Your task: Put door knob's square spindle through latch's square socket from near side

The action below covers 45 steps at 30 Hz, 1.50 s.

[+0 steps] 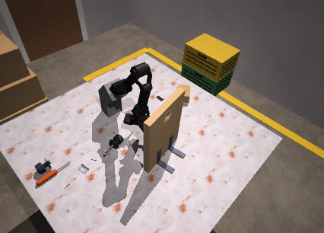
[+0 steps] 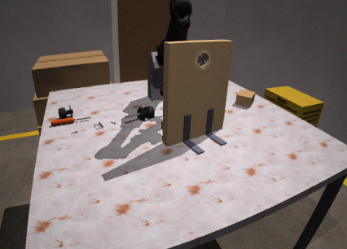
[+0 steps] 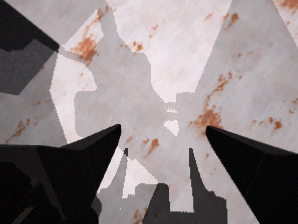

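The black door knob lies on its side on the table, its thin spindle pointing toward the front left; it also shows in the exterior view. The upright wooden panel stands on two grey brackets with the latch's socket in a round hole near its top. My arm is folded down on the robot side of the panel. My gripper points down at the table between the base and the panel, a short way from the knob. In the wrist view the fingers stand wide open with only table between them.
The grey robot base stands behind the knob. A second knob, an orange screwdriver, a small plate and loose screws lie at the front left. A small wooden block sits behind the panel. Yellow and green crates stand on the floor.
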Tool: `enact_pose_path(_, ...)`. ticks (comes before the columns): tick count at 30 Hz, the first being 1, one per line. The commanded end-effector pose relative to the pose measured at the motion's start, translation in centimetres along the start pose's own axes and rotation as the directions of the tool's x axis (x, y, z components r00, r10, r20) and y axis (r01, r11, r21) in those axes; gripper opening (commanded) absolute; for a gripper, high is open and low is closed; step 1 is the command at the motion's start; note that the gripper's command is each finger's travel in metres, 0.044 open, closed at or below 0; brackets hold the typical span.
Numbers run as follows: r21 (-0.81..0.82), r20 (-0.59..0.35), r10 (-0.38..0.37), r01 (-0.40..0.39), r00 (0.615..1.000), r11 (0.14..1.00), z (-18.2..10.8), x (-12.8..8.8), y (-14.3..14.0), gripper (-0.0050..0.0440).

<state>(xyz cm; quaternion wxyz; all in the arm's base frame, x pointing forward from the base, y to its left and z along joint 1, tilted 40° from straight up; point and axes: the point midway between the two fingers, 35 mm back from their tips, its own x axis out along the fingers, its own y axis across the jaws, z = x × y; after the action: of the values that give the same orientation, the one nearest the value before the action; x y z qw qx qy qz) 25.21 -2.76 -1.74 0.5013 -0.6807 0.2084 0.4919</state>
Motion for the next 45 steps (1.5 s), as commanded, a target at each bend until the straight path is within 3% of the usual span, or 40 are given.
enact_pose_path(1, 0.06, -0.075, -0.047, 0.052, 0.996, 0.997, -3.0, -2.6, 2.2, 0.044)
enact_pose_path(4, 0.075, -0.1, -0.054, 0.062, 0.993, 0.995, -3.6, -3.2, 2.8, 0.044)
enact_pose_path(7, 0.125, -0.183, -0.068, 0.092, 0.981, 0.988, -5.3, -4.9, 4.8, 0.044)
enact_pose_path(16, 0.228, -0.415, -0.047, 0.154, 0.909, 0.961, -8.0, -9.7, 10.9, 0.044)
enact_pose_path(26, 0.235, -0.417, -0.04, 0.151, 0.908, 0.96, -8.1, -9.6, 10.9, 0.044)
enact_pose_path(36, 0.235, -0.417, -0.04, 0.151, 0.908, 0.96, -8.1, -9.6, 10.9, 0.02)
enact_pose_path(38, 0.235, -0.417, -0.04, 0.151, 0.908, 0.96, -8.1, -9.6, 10.9, 0.02)
enact_pose_path(45, 0.235, -0.417, -0.04, 0.151, 0.908, 0.96, -8.1, -9.6, 10.9, 0.0032)
